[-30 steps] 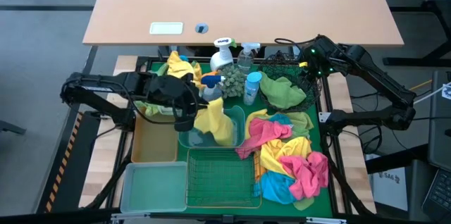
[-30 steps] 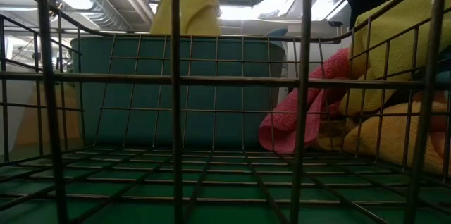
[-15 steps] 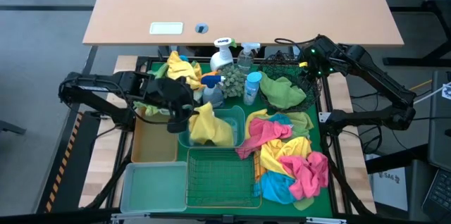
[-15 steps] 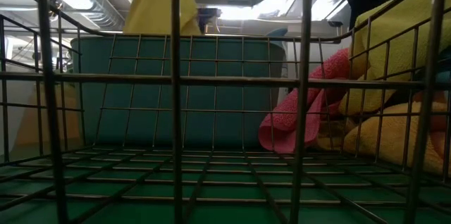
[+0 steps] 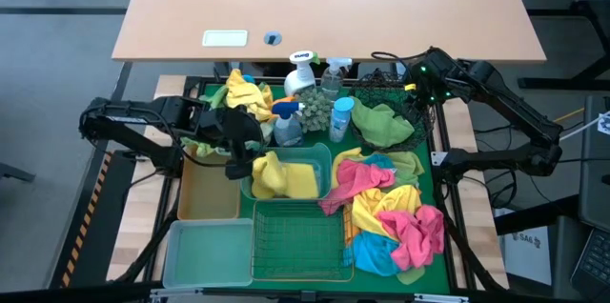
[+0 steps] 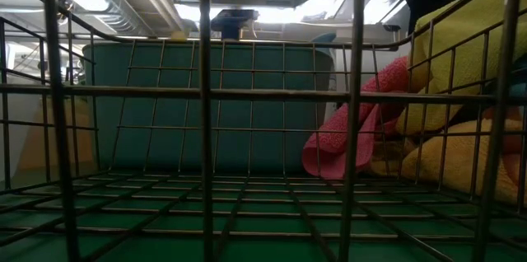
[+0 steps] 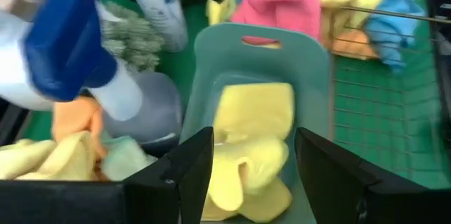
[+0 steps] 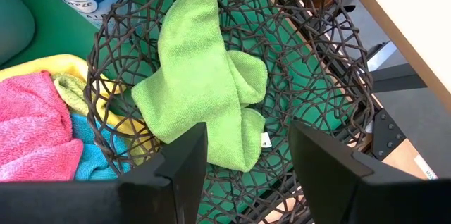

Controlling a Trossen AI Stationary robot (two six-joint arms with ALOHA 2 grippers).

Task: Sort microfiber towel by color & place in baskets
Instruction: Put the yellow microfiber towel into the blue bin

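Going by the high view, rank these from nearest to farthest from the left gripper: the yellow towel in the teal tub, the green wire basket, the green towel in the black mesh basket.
Measured from the left gripper, open at the teal tub's left edge:
1. Yellow towel, right beside it in the tub.
2. Green wire basket, toward the table's front.
3. Green towel, far across by the right gripper.

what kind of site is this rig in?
Probably a lab or workshop, not a home: exposed ceiling ducts overhead, bare grey floor, and a plain wooden desk behind the robot's green work surface.
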